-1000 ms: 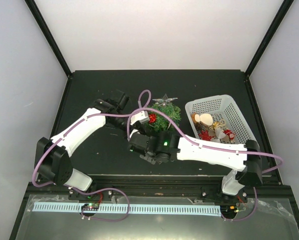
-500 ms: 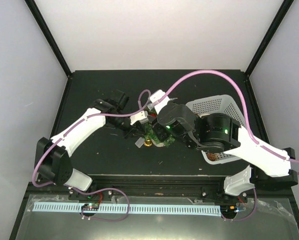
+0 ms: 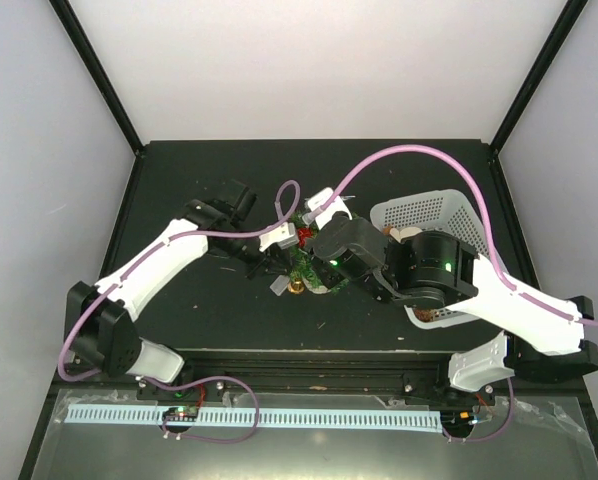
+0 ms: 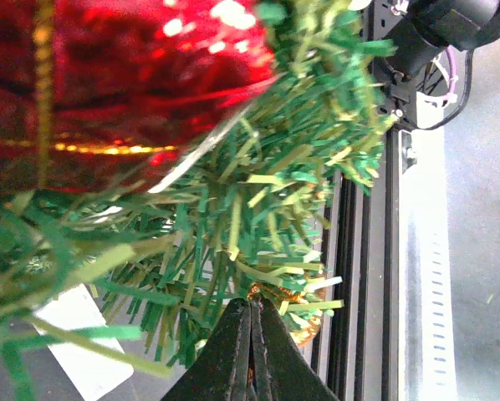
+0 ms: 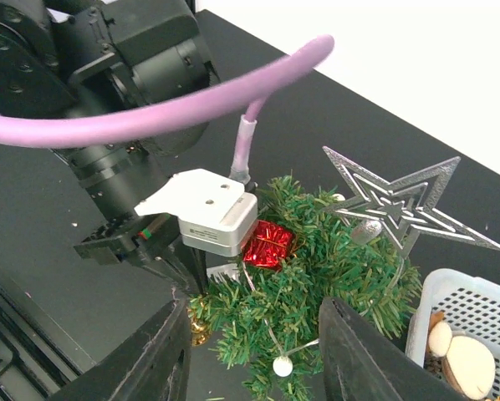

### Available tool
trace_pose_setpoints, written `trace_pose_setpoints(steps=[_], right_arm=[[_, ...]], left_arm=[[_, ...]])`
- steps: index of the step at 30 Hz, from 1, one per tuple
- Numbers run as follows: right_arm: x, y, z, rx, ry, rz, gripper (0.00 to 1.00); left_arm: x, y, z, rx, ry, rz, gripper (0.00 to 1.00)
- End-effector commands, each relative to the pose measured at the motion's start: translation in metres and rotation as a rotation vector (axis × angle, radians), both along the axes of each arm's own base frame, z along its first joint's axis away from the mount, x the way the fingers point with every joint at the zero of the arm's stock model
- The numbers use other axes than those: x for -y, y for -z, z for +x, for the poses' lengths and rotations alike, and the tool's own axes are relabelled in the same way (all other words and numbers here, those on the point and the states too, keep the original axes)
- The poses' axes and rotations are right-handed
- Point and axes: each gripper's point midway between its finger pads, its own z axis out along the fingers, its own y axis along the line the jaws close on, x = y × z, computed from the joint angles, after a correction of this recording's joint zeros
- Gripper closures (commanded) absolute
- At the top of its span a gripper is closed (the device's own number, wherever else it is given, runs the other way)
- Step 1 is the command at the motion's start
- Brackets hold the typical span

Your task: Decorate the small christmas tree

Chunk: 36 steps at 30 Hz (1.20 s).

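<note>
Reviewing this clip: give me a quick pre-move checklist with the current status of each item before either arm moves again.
1. Small green bushy christmas tree standing: ok in the right wrist view.
2. Silver star topper on the treetop: ok.
3. Shiny red gift-box ornament seated in the branches: ok.
4. Left gripper fingers shut at a small gold ornament on a low branch: ok; whether it hangs by itself, cannot tell.
5. Right gripper fingers parted and empty in front of the tree: ok.
6. White perforated plastic basket beside the tree, more ornaments inside: ok.
</note>
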Motion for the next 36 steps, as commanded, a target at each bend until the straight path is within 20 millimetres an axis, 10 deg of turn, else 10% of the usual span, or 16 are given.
trace_pose_setpoints(steps=[1, 36], right_arm=[[0.011, -0.005, 0.003, 0.007, 0.044, 0.021, 0.56], [0.005, 0.005, 0.001, -0.022, 0.034, 0.025, 0.55]], left_arm=[[-0.003, -0.015, -0.012, 0.044, 0.030, -0.021, 0.98], [0.006, 0.016, 0.017, 0.062, -0.022, 0.056, 0.98]])
